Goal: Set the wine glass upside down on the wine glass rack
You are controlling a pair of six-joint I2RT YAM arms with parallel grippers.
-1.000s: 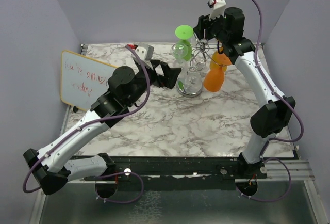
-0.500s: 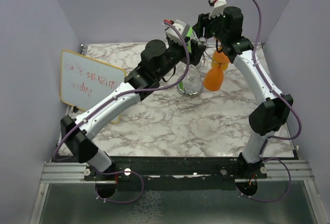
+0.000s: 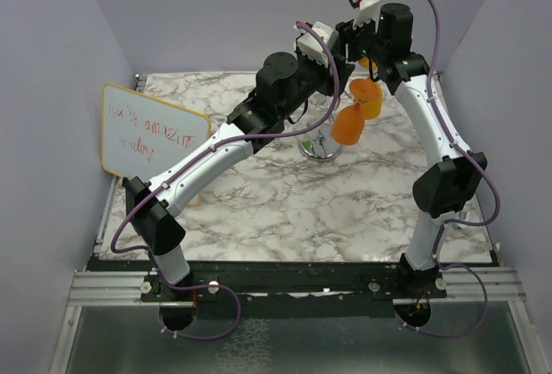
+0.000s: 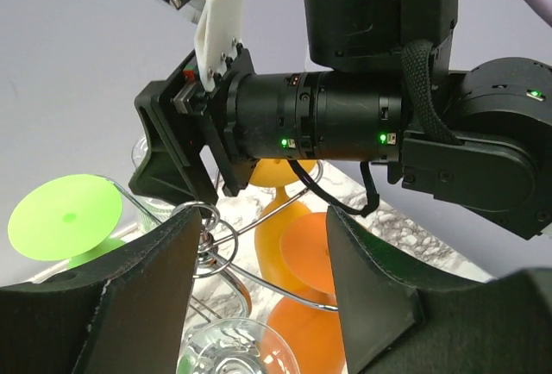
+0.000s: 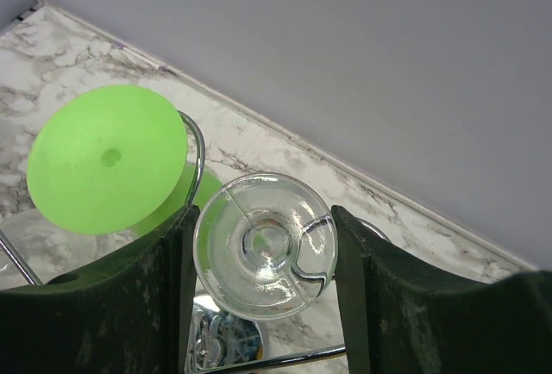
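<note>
The chrome wine glass rack point(image 3: 317, 143) stands at the back middle of the table, its top ring point(image 4: 203, 219) next to my left gripper's inner finger. My left gripper point(image 4: 263, 229) point(image 3: 330, 64) hovers over the rack top, jaws apart, nothing pinched. My right gripper point(image 5: 265, 234) point(image 3: 355, 46) is shut on the round foot of a clear wine glass point(image 5: 265, 245), which is upside down with a curled rack wire showing through the foot. A green glass point(image 5: 108, 158) point(image 4: 65, 216) hangs upside down beside it. Two orange glasses point(image 3: 349, 124) point(image 4: 302, 253) hang on the rack's right side.
Another clear glass point(image 4: 228, 348) shows below the rack's wires. A small whiteboard point(image 3: 151, 133) leans at the table's left edge. The back wall is close behind the rack. Both arms crowd the rack top, the right wrist point(image 4: 345, 124) just above my left fingers.
My left arm swung from the table's left side up to the rack top, its jaws narrowing. The right gripper barely moved. The lower orange glass now hangs tilted.
</note>
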